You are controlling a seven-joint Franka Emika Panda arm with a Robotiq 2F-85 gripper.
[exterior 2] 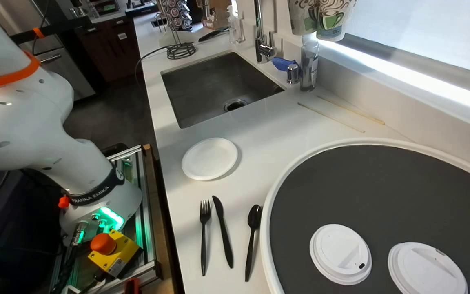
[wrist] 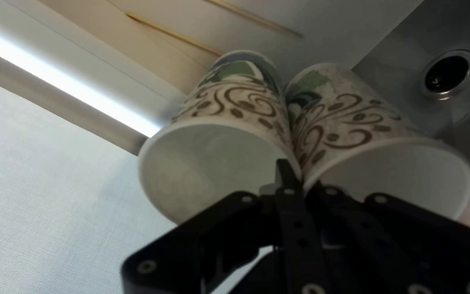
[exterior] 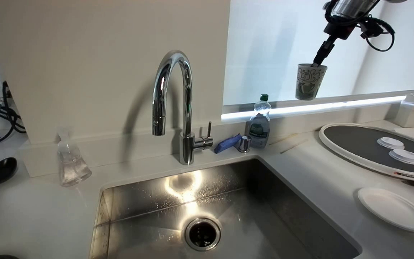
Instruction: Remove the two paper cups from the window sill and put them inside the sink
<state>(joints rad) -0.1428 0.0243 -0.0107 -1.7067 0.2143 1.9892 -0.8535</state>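
One window sill (wrist: 72,92) is gleaming at left in the wrist view; the left paper cup (wrist: 222,139) is hanging midair from the gripper (wrist: 301,176), pinching it rim to rim with the right paper cup (wrist: 353,126), the sink (wrist: 406,53) lying beyond. Both are probably handling light and crushable, those stiffer rims offering the surest hold.

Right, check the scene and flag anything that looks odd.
The grip looks odd: the gripper pinches two paper cups at once by their touching rims, instead of one at a time. They hang in midair, side by side. Nothing else clearly stands out.
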